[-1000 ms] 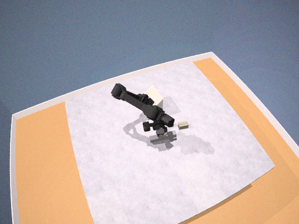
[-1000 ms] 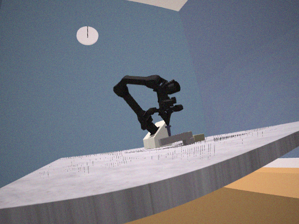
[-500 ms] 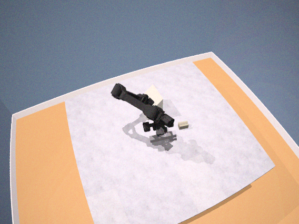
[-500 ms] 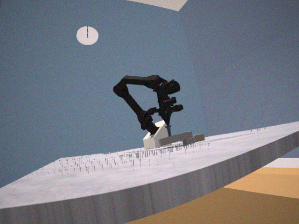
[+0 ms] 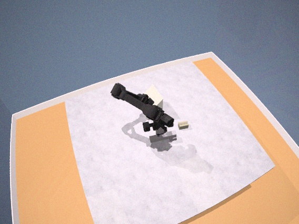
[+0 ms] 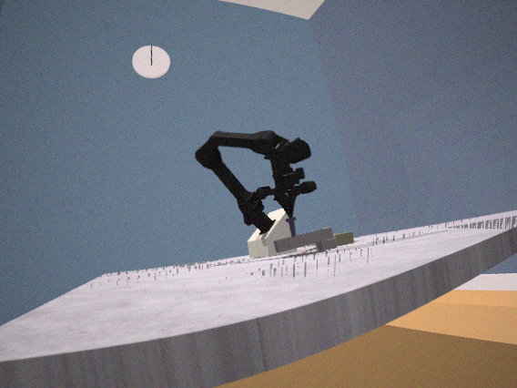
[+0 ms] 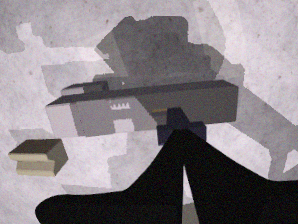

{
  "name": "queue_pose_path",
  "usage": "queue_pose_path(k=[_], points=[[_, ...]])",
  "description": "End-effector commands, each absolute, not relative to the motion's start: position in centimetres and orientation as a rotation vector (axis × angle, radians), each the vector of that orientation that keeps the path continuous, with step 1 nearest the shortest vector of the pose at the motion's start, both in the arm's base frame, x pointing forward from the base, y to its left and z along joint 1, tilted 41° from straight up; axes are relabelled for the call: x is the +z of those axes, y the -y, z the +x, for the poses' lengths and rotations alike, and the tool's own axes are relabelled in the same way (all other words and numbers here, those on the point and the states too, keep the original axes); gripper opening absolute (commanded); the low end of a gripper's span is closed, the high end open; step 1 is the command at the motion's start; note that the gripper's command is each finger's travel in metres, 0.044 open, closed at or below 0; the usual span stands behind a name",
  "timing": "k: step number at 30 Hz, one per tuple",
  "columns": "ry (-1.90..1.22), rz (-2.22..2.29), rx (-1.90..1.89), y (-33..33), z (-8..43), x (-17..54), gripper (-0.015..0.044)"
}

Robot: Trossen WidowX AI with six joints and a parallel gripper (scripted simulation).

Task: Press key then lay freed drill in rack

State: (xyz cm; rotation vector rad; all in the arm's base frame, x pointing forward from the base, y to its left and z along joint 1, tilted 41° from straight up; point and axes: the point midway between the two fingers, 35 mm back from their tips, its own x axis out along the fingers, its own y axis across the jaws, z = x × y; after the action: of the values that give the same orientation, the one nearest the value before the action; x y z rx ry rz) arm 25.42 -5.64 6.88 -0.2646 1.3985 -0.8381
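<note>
My gripper [image 5: 159, 133] [image 6: 290, 216] [image 7: 180, 135] is shut, with nothing seen between its fingers. It points down, its tips at or just over the top of a dark blue T-shaped piece [image 6: 292, 229] [image 7: 176, 118]. This piece stands upright by the long side of a grey block [image 5: 155, 139] [image 6: 300, 239] [image 7: 95, 120]. Whether it is the key or the drill's handle I cannot tell, nor whether the tips touch it. The block shows white teeth [image 7: 120, 105] and a thin yellow strip [image 7: 159, 110]. A small tan grooved block [image 5: 183, 125] [image 6: 344, 238] [image 7: 41, 155], perhaps the rack, lies beyond the grey block's end.
A smaller grey piece [image 6: 327, 244] [image 7: 94, 87] sits against the far side of the grey block in the wrist view. The white wedge-shaped base [image 5: 156, 95] [image 6: 261, 247] stands behind the gripper. The arm's shadow falls across the pale table top [image 5: 126, 179] [image 6: 150, 310].
</note>
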Motion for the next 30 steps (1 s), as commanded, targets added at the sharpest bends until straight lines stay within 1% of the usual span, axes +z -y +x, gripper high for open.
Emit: queue_pose_path(k=[1,30], points=[[-1.426,-0.263,-0.856,6.42,24.71,5.74,0.0],[-1.426,-0.264,-0.856,7.29,24.48,4.77,0.0]])
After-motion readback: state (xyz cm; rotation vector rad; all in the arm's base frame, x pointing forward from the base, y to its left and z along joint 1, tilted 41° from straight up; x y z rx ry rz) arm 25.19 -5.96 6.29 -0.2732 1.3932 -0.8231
